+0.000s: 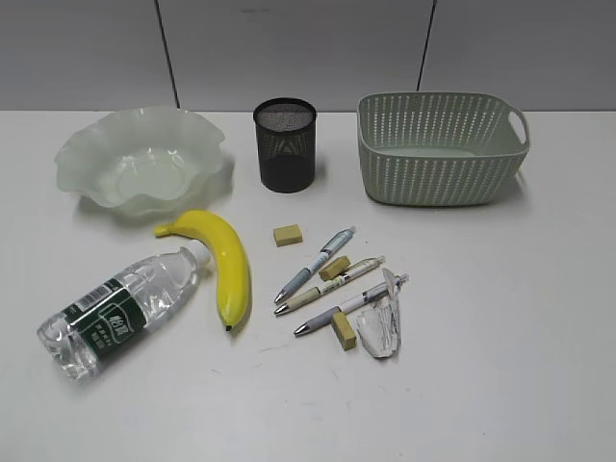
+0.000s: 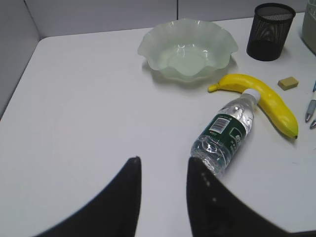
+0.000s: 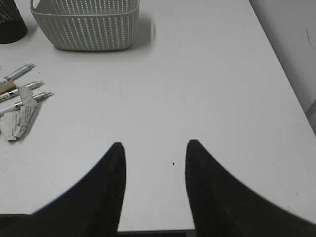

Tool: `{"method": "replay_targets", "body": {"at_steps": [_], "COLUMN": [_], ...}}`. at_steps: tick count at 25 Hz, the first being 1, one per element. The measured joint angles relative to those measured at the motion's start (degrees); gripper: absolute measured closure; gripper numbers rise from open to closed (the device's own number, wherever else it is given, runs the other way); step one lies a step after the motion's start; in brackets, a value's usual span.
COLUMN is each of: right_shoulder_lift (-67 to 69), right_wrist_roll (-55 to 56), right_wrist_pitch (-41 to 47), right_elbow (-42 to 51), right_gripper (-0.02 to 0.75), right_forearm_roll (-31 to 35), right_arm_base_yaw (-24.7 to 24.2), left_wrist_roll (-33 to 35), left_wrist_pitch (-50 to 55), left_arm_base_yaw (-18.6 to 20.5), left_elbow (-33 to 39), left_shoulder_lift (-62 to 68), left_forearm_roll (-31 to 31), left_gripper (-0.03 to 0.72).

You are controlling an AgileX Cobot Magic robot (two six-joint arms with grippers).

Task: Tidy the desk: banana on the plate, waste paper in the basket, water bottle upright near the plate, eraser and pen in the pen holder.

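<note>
The banana [image 1: 228,265] lies on the desk [image 1: 500,318] beside the water bottle [image 1: 120,313], which lies on its side with its cap against the banana. The plate [image 1: 142,159] stands at the back left, the pen holder [image 1: 285,144] in the back middle, the basket [image 1: 441,146] at the back right. Three pens [image 1: 322,279], three erasers [image 1: 288,235] and the waste paper [image 1: 382,322] lie in the middle. My left gripper [image 2: 164,160] is open and empty high above the desk, short of the bottle. My right gripper [image 3: 154,144] is open and empty over bare desk, right of the waste paper [image 3: 19,118].
The desk's near edge shows under my right gripper. A grey panelled wall [image 1: 289,48] runs behind the desk. In the left wrist view the banana [image 2: 269,98] and plate [image 2: 187,49] lie beyond the bottle. Neither arm shows in the exterior view.
</note>
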Motion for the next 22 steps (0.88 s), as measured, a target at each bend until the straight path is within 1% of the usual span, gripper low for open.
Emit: {"method": "replay_targets", "body": {"at_steps": [22], "right_shoulder_lift": [0.0], "right_wrist_roll": [0.0], "right_wrist_pitch": [0.0], "right_elbow": [0.0], "right_gripper": [0.407], "right_forearm_roll": [0.0], "right_arm_base_yaw": [0.0], "left_wrist_roll": [0.0], "left_wrist_pitch": [0.0], "left_arm_base_yaw": [0.0], "left_elbow": [0.0], "left_shoulder_lift": [0.0], "left_forearm_roll": [0.4], "left_gripper": [0.451]}}
